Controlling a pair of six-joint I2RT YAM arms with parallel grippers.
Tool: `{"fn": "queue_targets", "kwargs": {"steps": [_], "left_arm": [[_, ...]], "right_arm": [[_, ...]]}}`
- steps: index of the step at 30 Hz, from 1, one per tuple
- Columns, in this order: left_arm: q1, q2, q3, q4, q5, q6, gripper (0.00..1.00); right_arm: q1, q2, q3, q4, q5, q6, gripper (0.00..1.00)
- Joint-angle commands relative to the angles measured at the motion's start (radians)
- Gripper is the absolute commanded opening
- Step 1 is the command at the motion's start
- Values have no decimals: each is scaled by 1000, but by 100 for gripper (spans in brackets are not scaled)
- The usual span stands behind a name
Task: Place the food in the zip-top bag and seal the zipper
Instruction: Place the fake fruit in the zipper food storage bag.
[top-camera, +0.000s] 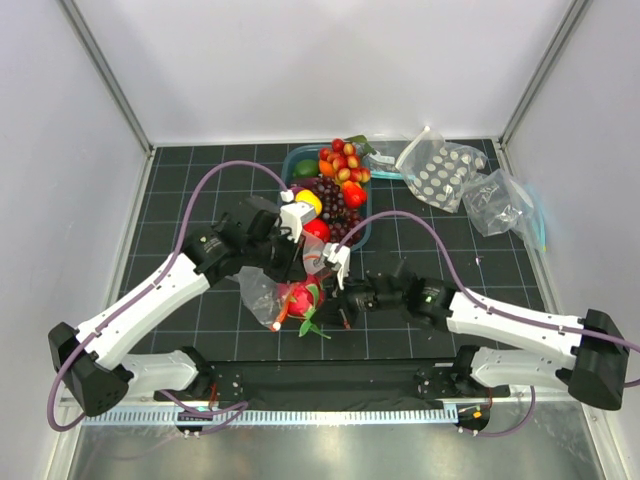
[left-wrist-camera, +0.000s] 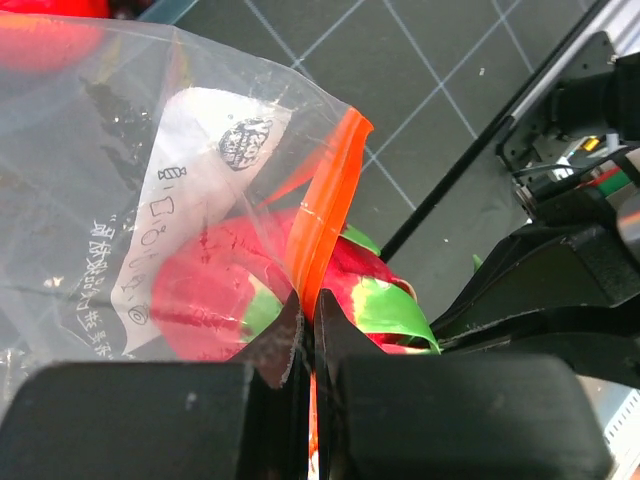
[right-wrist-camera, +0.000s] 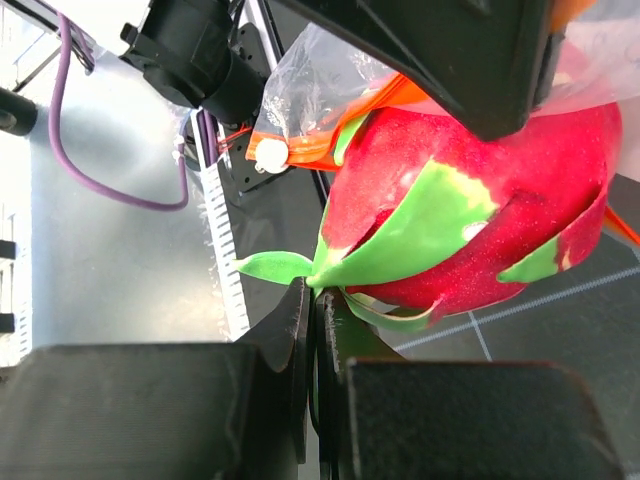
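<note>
The clear zip-top bag (top-camera: 262, 290) lies at the table's middle front, its white label (left-wrist-camera: 190, 190) showing in the left wrist view. My left gripper (left-wrist-camera: 311, 300) is shut on its orange-red zipper (left-wrist-camera: 322, 215) and holds the mouth up. A pink dragon fruit with green leaves (top-camera: 300, 298) sits half inside the mouth. My right gripper (right-wrist-camera: 317, 292) is shut on one of its green leaves (right-wrist-camera: 330, 272); the fruit (right-wrist-camera: 470, 220) fills that view. More toy food, with dark purple grapes (top-camera: 330, 200), fills the teal tray (top-camera: 362, 232).
A clear pouch of white discs (top-camera: 440, 172) and a clear pouch with a teal-blue strip (top-camera: 510, 208) lie at the back right. White walls enclose the black grid mat (top-camera: 180, 190). The two arms meet close together at the bag.
</note>
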Motion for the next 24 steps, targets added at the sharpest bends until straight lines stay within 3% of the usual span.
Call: {"fn": "queue_targets", "kwargs": {"steps": [1,13,21,24], "left_arm": [[6,-8,5,-1,50,22,0],[9,-27,-1,25,219,30,0],[7,-39,-5,47,368,32,0],[15,-38,-5,47,360,29,0]], "right_arm": [[6,-81,26,89,51,-63,1],[1,-88,-14,98,269,16,1],[-11,-45,-28,167,230,40,1],[-16,-61,-52,219,196,57,1]]}}
